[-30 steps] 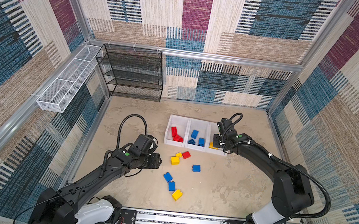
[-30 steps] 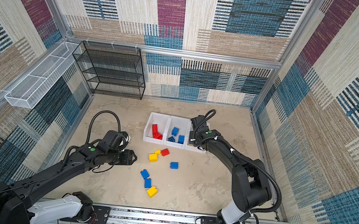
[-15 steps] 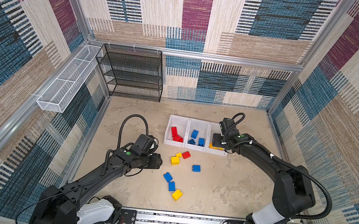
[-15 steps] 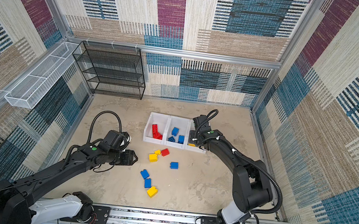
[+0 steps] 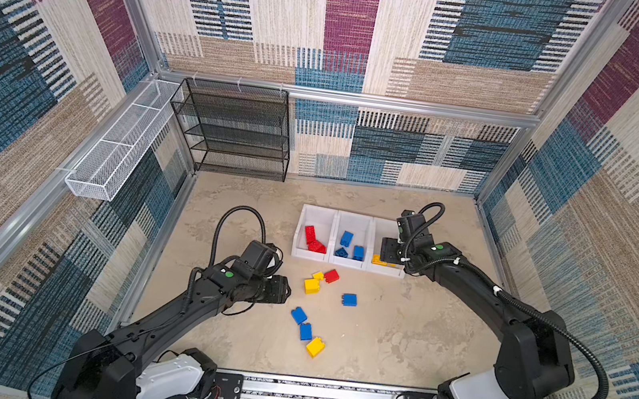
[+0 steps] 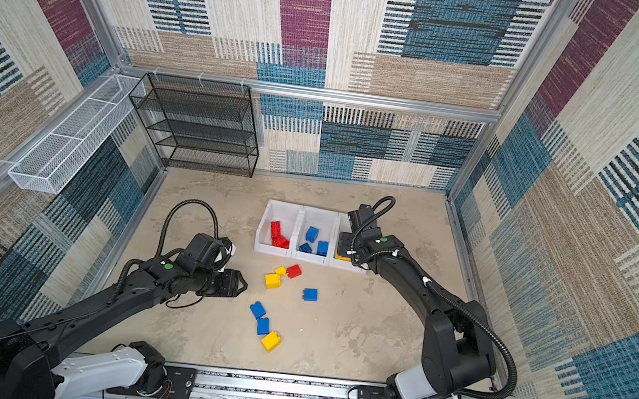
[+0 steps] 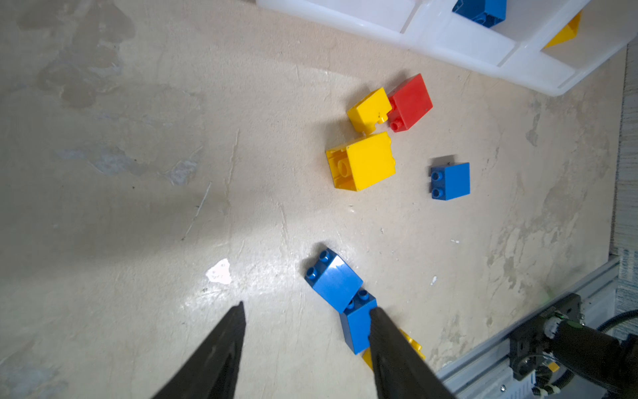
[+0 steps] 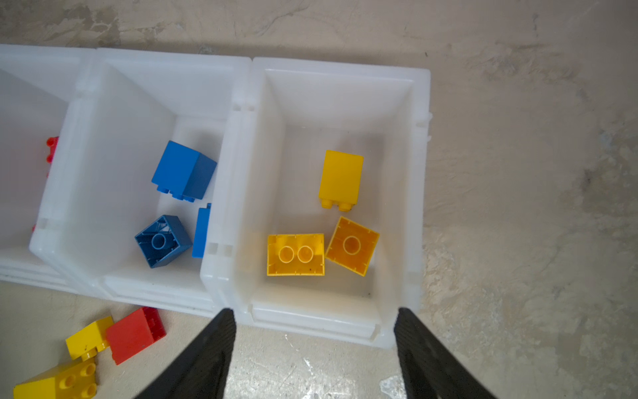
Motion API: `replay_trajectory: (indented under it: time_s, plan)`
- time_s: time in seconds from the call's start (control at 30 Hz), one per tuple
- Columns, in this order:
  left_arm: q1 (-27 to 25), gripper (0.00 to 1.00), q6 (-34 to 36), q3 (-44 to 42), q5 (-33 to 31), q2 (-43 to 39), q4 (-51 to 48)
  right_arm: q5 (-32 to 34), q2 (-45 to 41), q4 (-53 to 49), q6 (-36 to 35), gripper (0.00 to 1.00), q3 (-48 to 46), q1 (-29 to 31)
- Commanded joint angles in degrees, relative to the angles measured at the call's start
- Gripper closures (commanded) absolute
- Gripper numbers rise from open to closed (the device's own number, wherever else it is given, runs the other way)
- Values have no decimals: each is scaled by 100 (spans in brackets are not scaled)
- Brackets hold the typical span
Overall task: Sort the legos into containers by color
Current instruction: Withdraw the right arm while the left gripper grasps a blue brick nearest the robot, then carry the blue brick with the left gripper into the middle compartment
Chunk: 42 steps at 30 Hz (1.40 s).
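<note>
Sandy, stained table (image 5: 395, 344), boxed in by patterned carpet walls (image 5: 456, 38).

Black mesh rack (image 5: 234, 130): stands on the table against the back wall, left of middle. White wire basket (image 5: 113, 156): hangs along the left wall, off the table.

Left arm (image 5: 177, 312): reaches in from the near left corner. Right arm (image 5: 478, 288): bends in from the near right toward the bins.

Three white bins in a row, touching side to side, toward the back, right of middle: left bin (image 5: 317, 216), middle bin (image 5: 354, 223), right bin (image 8: 341, 65).

Right gripper (image 8: 315, 311): hangs over the front lip of the right bin, fingers (image 8: 207, 352) spread wide, nothing between.

Left gripper (image 7: 307, 307): hovers over the table just left of the loose bricks, fingers (image 7: 221, 349) apart, nothing clamped. In the wrist view, one fingertip in front of the near blue brick (image 7: 357, 328), contact impossible to tell.

Sorted: red bricks (image 5: 312, 240) in the left bin, touching. Three blue bricks (image 5: 346, 238) in the middle bin. Three yellow bricks (image 8: 340, 178) in the right bin, two hollow side up just beside each other near the front lip.

Loose on the table in front of the bins: big yellow brick (image 5: 311, 286) on its side. Just behind it, small yellow brick (image 5: 318, 276), touching loose red brick (image 5: 331, 276). Lone blue brick (image 5: 349, 299) apart to the right. Nearer the front edge, a close chain: tilted blue brick (image 5: 298, 315), near blue brick, last yellow brick (image 5: 315, 347).
</note>
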Motion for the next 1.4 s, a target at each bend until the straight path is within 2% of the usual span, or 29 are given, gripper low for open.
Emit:
replay_trajectory:
  time_s: [0.0, 0.13, 0.3, 0.5, 0.77, 0.97, 1.27, 1.37]
  plan:
    - [-111, 38, -282, -95, 163, 25, 32, -132, -132, 94, 110, 25, -113, -3]
    - [-439, 36, -711, -322, 153, 64, 131, -190, -291, 177, 152, 24, -321, -3]
    - [-865, 34, -1270, -692, 448, 372, 910, -262, -392, 275, 151, 24, -556, 2]
    - [-1173, 34, -1476, -469, 272, 1046, 1054, -293, -605, 321, 159, 24, -809, -5]
    - [-1209, 35, -1290, 75, 135, 1825, 1078, -307, -852, 298, 219, 24, -989, -1]
    - [-1395, 37, -891, 744, -356, 2393, 372, -275, -918, 253, 235, 24, -1023, -3]
    - [-1675, 45, -682, 1080, -762, 2858, -41, -289, -969, 245, 291, 24, -1113, -1]
    - [-1741, 57, -598, 1163, -802, 3015, -82, -299, -961, 253, 304, 24, -1130, 2]
